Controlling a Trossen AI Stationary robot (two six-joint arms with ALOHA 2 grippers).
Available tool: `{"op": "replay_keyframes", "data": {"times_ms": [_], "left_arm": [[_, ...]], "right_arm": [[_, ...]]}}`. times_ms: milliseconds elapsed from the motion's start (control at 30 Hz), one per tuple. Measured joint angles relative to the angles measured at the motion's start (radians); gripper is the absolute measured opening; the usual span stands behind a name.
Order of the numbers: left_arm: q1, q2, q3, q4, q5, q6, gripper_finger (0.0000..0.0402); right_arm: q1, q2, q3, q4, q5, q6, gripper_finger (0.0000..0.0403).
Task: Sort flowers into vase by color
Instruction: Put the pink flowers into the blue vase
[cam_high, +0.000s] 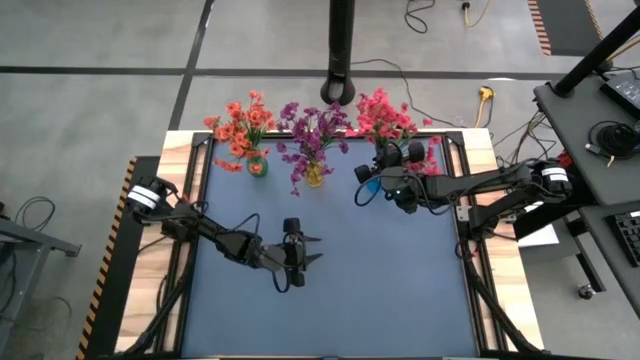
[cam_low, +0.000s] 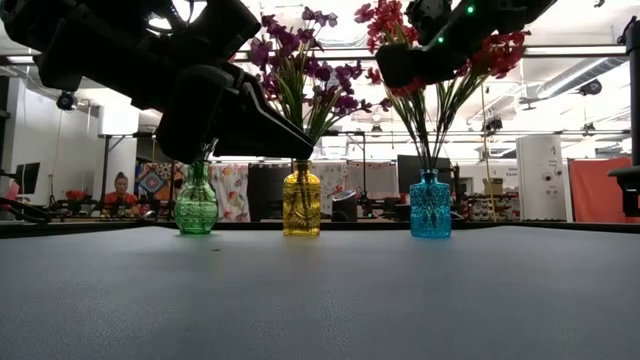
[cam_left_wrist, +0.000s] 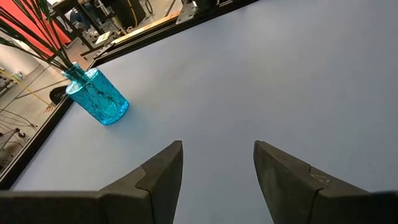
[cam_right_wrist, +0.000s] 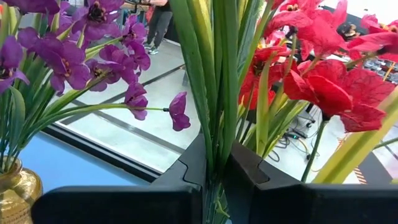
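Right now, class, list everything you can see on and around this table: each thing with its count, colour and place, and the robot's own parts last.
Green vase: one, green glass, back left of table, holds orange-red flowers.
Yellow vase: one, amber glass, back middle, holds purple flowers.
Blue vase: one, blue glass, back right, holds pink-red flowers.
Table: one, dark blue-grey top, wooden side strips.
Person: one, far in the room behind, low view.
Left gripper: one, dark, above table's middle left, fingers apart, nothing between them.
Right gripper: one, dark, at the blue vase's bouquet, fingers shut on green stems.
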Motion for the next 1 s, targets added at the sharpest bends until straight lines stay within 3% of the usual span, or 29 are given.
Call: {"op": "replay_keyframes", "data": {"times_ms": [1000], "left_arm": [[0.000,0.000,0.000,0.000,0.000,0.000,0.0181]], "right_arm": [[0.000,0.000,0.000,0.053,-0.002,0.048,0.0028]]}}
